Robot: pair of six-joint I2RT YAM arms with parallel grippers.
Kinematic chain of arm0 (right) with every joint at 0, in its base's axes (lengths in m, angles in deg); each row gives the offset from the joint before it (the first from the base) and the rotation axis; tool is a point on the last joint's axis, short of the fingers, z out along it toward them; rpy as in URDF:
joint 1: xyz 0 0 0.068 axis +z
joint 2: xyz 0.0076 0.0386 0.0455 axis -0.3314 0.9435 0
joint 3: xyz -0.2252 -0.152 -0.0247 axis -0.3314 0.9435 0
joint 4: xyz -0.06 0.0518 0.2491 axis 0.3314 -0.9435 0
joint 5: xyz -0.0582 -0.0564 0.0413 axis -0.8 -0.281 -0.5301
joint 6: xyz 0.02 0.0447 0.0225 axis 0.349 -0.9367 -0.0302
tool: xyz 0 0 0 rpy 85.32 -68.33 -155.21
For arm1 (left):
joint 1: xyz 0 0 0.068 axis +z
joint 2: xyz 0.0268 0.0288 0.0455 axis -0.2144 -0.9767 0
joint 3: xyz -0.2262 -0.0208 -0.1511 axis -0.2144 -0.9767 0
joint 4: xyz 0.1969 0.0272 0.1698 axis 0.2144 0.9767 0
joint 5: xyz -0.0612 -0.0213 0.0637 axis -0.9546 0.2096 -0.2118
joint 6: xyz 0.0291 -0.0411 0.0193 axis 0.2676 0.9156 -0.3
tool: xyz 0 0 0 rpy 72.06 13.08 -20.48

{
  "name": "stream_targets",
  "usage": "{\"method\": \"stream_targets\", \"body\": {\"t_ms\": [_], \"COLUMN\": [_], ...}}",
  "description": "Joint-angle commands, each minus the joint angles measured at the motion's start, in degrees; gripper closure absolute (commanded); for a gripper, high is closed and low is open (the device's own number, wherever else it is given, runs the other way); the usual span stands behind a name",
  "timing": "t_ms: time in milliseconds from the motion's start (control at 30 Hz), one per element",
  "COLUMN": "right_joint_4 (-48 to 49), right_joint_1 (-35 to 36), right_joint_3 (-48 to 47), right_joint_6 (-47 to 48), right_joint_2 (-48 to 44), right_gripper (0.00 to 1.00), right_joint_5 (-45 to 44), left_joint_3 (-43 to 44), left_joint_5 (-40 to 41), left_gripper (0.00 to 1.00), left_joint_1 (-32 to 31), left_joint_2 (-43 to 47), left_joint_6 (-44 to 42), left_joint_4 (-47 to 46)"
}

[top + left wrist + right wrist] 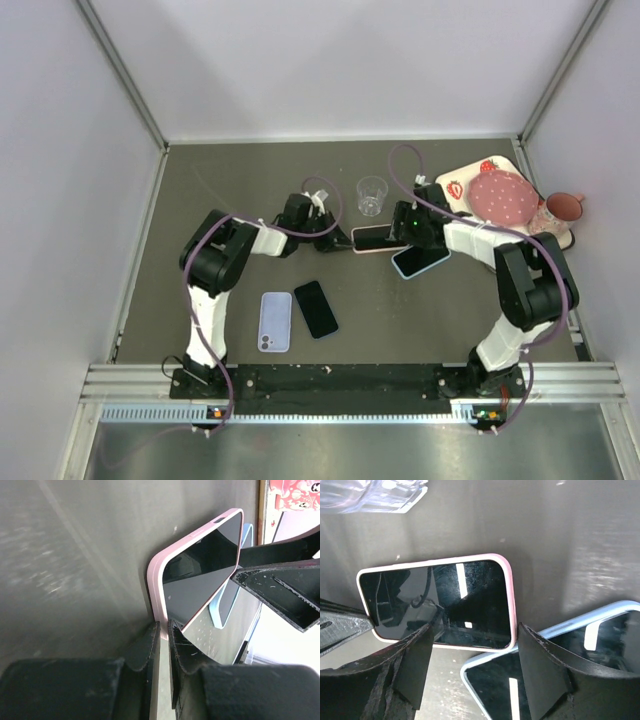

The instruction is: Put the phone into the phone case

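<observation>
The phone (440, 600) lies face up in the pink case (159, 572) on the worktop (230, 180), between my two arms. A blue-cased phone (420, 261) sits just beside one corner; touching or overlapping, I cannot tell. From the right wrist view the screen looks seated inside the pink rim, though I cannot tell whether every corner has snapped home.

My left gripper (164, 630) has its jaws closed to a thin slit, pinching the case's near rim. My right gripper (477, 627) hangs over the other end with its jaws wide apart and holding nothing. One finger is above the screen and the other is just past the phone's end.

I judge the phone to be a stiff, dense slab with a slick glass face, so pads will skate on it and a hard point load could crack it. The case looks soft and springy, with a grippy lip that buckles if squeezed hard. I would steady the case lightly by its rim. Any pressing should go flat onto the phone near its corners, not the middle of the screen.
</observation>
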Motion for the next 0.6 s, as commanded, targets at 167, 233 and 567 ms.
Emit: {"method": "stream_targets", "body": {"t_ms": [167,233,567], "right_joint_4": [-5.26,-6.66,-7.81], "right_joint_1": [0.31,0.40,0.40], "right_joint_3": [-0.37,-0.11,2.27], "right_joint_6": [1.18,1.18,1.97], "right_joint_2": [-7.32,-8.11,-14.69], "right_gripper": [0.22,0.19,0.10], "right_joint_5": [-10.34,-11.32,-14.58], "left_joint_3": [5.12,4.59,-1.38], "left_joint_5": [0.42,1.29,13.33], "left_gripper": [0.80,0.73,0.53], "left_joint_1": [-5.63,-5.54,-5.01], "left_joint_2": [-3.89,-2.14,15.24], "left_joint_6": [3.20,1.19,-11.29], "left_joint_4": [-7.74,-6.43,8.51]}}
